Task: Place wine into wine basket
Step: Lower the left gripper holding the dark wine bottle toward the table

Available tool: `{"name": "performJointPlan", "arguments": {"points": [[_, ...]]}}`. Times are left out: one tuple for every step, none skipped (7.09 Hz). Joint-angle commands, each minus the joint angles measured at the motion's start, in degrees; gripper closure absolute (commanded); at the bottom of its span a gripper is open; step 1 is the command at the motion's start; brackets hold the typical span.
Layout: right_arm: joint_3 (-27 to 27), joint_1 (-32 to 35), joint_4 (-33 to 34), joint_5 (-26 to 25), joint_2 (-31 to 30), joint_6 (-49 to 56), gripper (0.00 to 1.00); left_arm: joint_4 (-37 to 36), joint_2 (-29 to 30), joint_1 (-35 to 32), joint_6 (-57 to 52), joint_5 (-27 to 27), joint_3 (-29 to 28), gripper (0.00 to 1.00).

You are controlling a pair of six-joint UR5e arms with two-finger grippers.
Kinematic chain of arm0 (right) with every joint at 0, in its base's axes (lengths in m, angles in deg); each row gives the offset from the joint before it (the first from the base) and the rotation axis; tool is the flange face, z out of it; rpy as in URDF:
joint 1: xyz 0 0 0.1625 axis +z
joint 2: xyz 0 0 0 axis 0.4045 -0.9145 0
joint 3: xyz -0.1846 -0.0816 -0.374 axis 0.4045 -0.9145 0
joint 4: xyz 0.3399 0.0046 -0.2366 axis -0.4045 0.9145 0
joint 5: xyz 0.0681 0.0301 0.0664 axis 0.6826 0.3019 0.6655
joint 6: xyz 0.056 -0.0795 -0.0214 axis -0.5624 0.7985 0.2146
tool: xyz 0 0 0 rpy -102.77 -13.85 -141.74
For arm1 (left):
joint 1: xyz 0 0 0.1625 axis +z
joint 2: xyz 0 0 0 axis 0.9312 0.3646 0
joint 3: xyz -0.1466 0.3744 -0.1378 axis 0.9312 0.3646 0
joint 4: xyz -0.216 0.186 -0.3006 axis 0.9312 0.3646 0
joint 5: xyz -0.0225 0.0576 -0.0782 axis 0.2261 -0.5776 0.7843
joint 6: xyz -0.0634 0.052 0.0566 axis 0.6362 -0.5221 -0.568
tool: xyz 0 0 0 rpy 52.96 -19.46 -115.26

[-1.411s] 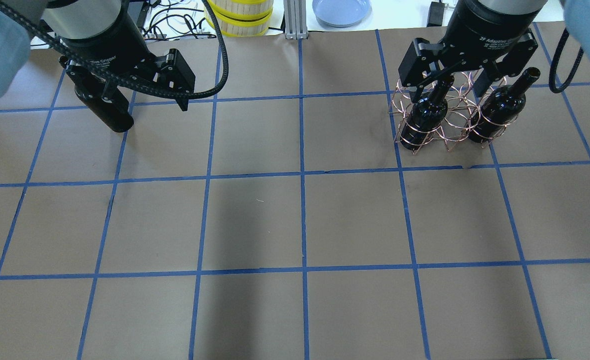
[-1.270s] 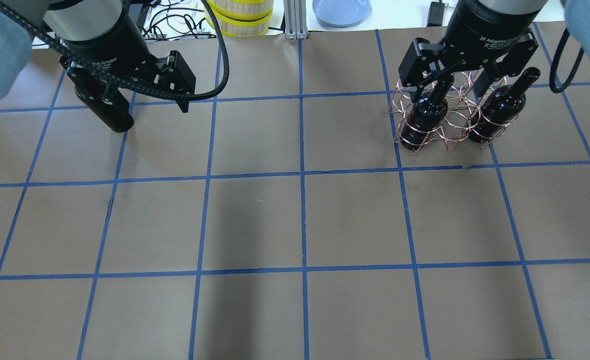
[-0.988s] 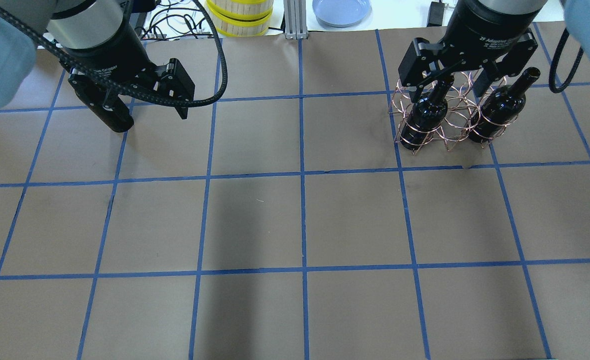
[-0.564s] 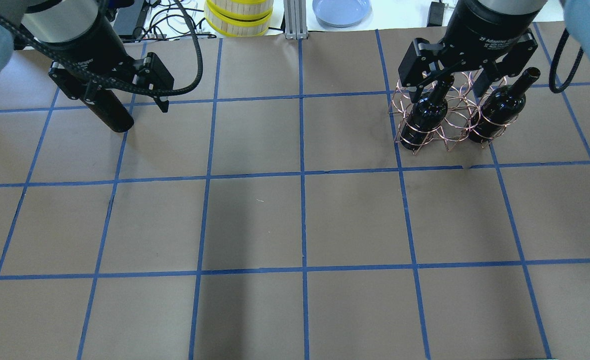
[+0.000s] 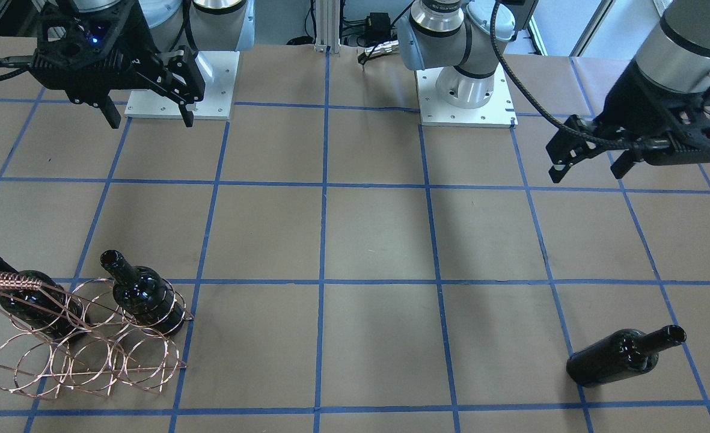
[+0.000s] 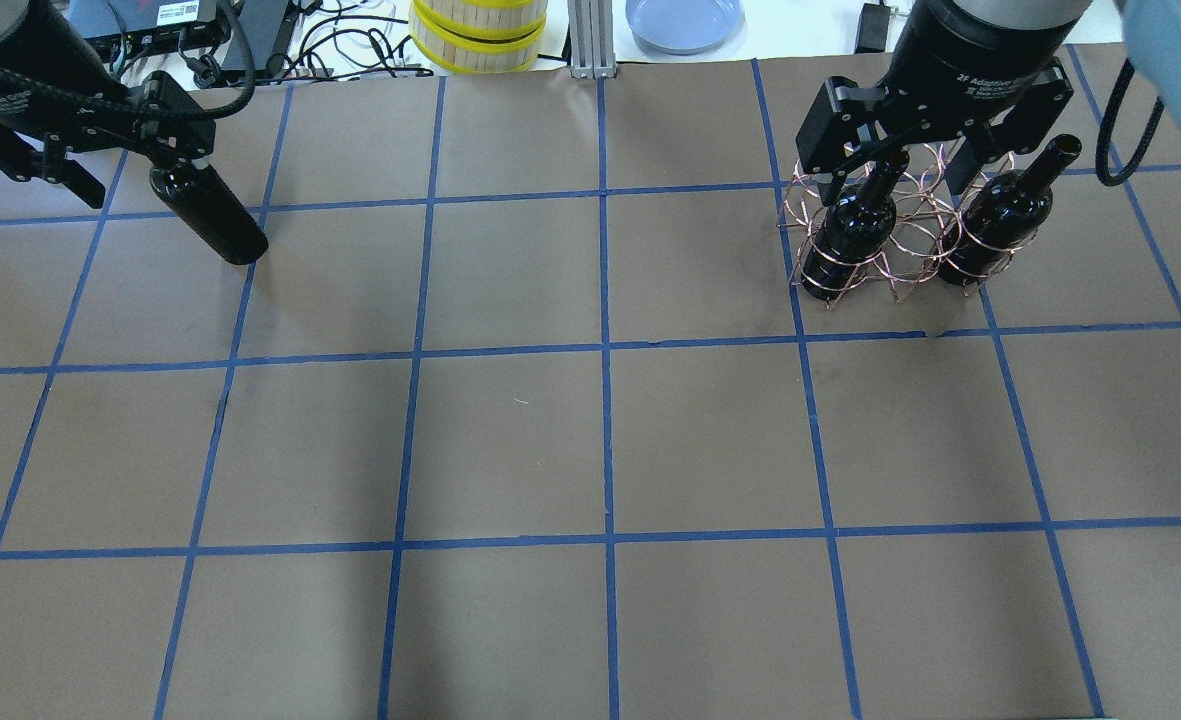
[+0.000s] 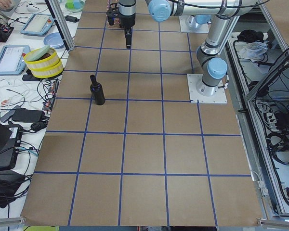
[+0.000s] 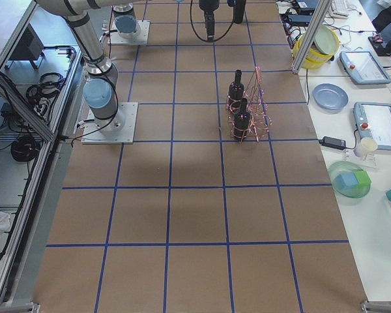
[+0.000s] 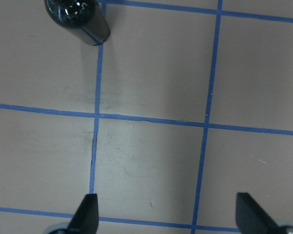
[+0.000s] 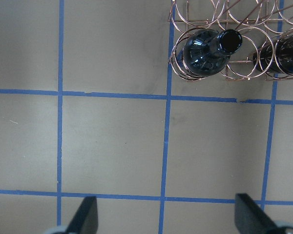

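Swung off the third bottle with the left claw spread wide and empty — leaves it upright on the mat, well apart from the wire basket already seating two bottles, right claw spread too and clear of it — so last pickup looks unmade.
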Motion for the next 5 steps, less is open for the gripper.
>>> {"name": "performJointPlan", "arguments": {"points": [[0.00,0.00,-0.43,-0.32,-0.58,0.03,0.00,-5.71,4.25,3.86,-7.28,-0.59,-0.43,0.00],[0.00,0.00,-0.43,-0.33,-0.67,0.03,0.00,-8.88,6.45,3.96,-7.67,-0.59,-0.43,0.00],[0.00,0.00,-0.34,-0.07,-0.85,0.12,0.00,-16.22,9.00,3.96,-10.89,-0.59,-0.43,0.00],[0.00,0.00,-0.34,-0.15,-1.72,0.38,0.00,-17.42,10.24,4.13,-11.88,-0.68,-0.52,0.00],[0.00,0.00,0.09,-0.15,-1.82,0.56,0.00,-17.61,11.73,5.18,-17.72,-0.59,-1.21,0.00]]}}
